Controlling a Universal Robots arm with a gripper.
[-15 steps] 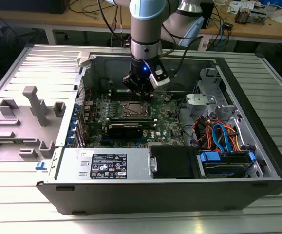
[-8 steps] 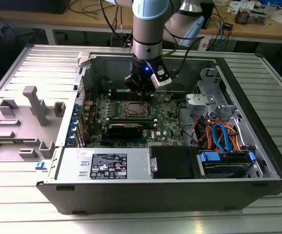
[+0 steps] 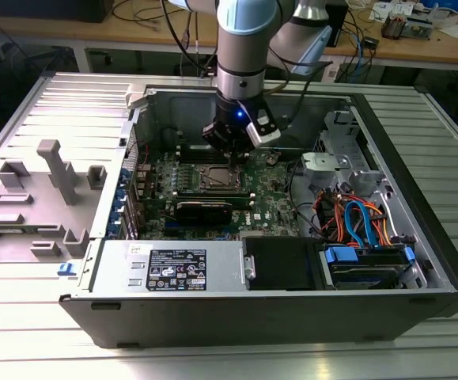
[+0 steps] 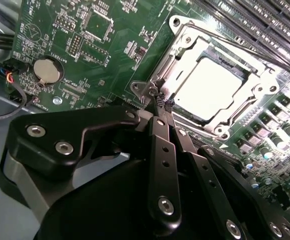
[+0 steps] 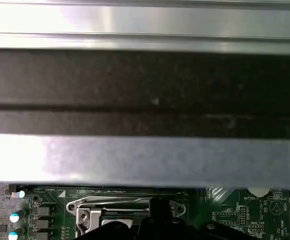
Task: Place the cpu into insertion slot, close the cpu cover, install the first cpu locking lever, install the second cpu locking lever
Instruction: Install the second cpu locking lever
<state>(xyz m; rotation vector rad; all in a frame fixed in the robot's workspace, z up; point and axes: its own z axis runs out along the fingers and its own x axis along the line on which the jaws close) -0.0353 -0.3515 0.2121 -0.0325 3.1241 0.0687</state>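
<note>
Reaching straight down at upper centre of the exterior view, my tool (image 3: 230, 142), fingertips clenched together, touches the cpu cover (image 4: 185, 47) corner; cpu (image 4: 210, 87) seated.

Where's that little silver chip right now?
The cpu sits in the insertion slot under the cpu cover, mid-motherboard in the exterior view, with the gripper at the socket's corner.

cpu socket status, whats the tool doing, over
Black tool shut, tips at corner of silvery square metal cover frame. Dull silver-grey square chip seated in socket, frame down over it. Nothing in the way.
</note>
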